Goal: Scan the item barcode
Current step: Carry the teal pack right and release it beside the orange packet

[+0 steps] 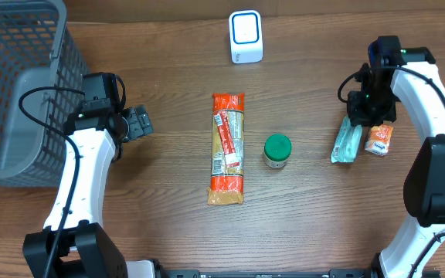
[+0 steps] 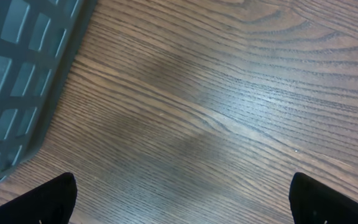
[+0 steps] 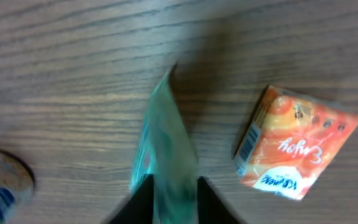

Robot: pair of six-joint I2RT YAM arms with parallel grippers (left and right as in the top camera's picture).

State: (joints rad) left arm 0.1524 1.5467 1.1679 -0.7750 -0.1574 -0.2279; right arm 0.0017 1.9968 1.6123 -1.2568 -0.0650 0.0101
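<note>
Right gripper (image 3: pixel 173 190) narrow astride pouch (image 3: pixel 163 130), just beside carton (image 3: pixel 294 149); I can't tell grip. Loose hold: pouch slips, barcode unscanned.

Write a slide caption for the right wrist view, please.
Right pincer straddling a teal packet, orange carton lying beside it.

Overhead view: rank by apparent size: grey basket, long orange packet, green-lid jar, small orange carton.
1. grey basket
2. long orange packet
3. green-lid jar and small orange carton look alike; not ranked.
</note>
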